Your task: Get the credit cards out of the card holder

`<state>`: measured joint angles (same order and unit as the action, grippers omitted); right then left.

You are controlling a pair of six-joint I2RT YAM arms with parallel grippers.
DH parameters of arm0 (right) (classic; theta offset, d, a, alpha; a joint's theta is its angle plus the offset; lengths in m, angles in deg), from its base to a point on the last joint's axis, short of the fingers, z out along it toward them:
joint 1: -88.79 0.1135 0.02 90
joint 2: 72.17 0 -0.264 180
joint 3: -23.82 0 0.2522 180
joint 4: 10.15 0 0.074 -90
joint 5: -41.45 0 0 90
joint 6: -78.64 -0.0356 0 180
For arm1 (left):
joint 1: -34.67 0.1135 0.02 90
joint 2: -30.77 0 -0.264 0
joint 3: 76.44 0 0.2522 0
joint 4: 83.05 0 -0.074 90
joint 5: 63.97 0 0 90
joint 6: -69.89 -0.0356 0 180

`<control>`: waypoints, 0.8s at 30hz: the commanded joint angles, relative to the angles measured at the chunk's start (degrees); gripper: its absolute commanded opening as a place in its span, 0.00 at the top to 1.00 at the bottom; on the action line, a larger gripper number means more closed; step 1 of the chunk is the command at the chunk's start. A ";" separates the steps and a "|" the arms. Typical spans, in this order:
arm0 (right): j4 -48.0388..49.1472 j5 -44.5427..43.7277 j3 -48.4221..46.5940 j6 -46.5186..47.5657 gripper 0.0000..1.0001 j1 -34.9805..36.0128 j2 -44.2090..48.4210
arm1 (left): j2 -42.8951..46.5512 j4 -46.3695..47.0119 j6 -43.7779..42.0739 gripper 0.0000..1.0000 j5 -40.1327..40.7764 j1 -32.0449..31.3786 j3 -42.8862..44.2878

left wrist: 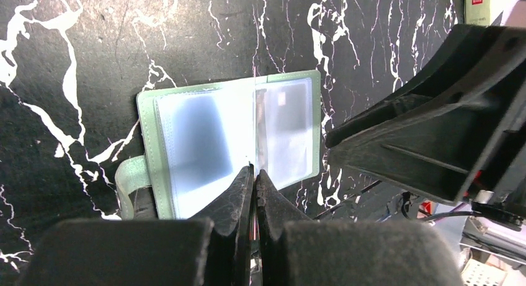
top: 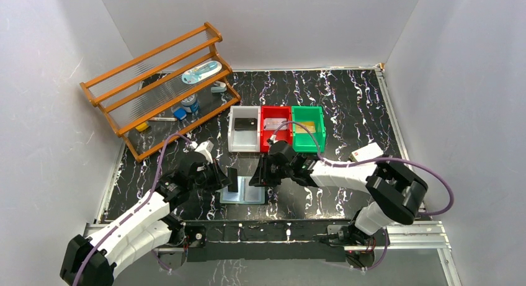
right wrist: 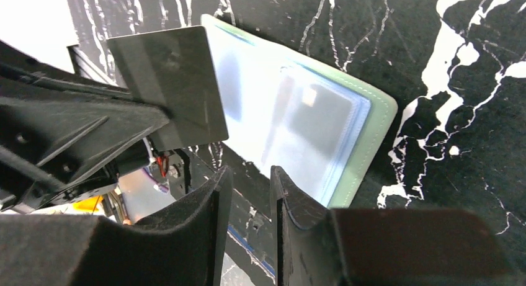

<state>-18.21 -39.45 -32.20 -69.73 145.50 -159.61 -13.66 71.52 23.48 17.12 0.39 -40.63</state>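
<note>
Grey-green card holder spread, clear pockets; left tool clamps dark card; right tool apart.

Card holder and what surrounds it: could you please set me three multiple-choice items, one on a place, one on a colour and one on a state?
1. Where does the card holder lie?
A. in a red bin
B. on the table
C. on a wooden rack

2. What colour is the card pinched in the left fingers?
A. dark
B. yellow
C. bright red

3. How does the card holder stand?
A. folded shut
B. spread open, with its pockets facing up
C. balanced on its edge

Answers:
1 B: the top view shows it flat on the table.
2 A: the right wrist view shows a dark grey card.
3 B: both wrist views show its clear pockets spread out.
</note>
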 commanded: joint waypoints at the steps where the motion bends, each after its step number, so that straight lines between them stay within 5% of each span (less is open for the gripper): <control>1: 1.08 -3.08 1.19 1.53 0.62 0.07 4.31 | 1.47 -1.75 -4.27 1.00 1.09 0.04 3.36; 11: 3.98 -8.57 8.02 -1.34 0.60 0.07 11.75 | 1.31 -1.78 -11.83 1.00 0.20 0.08 8.22; 18: 4.76 -15.06 13.41 -1.94 0.36 -0.02 20.87 | -6.11 -1.82 -22.30 1.00 3.12 -0.04 16.32; 24: 2.58 -20.80 16.07 -3.19 0.28 -0.02 28.35 | -11.93 -1.37 -35.78 1.00 6.91 -0.24 22.73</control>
<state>-16.31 -53.99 -17.14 -71.68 145.48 -135.59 -23.64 69.82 -0.82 21.23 0.37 -22.27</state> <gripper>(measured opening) 0.703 0.010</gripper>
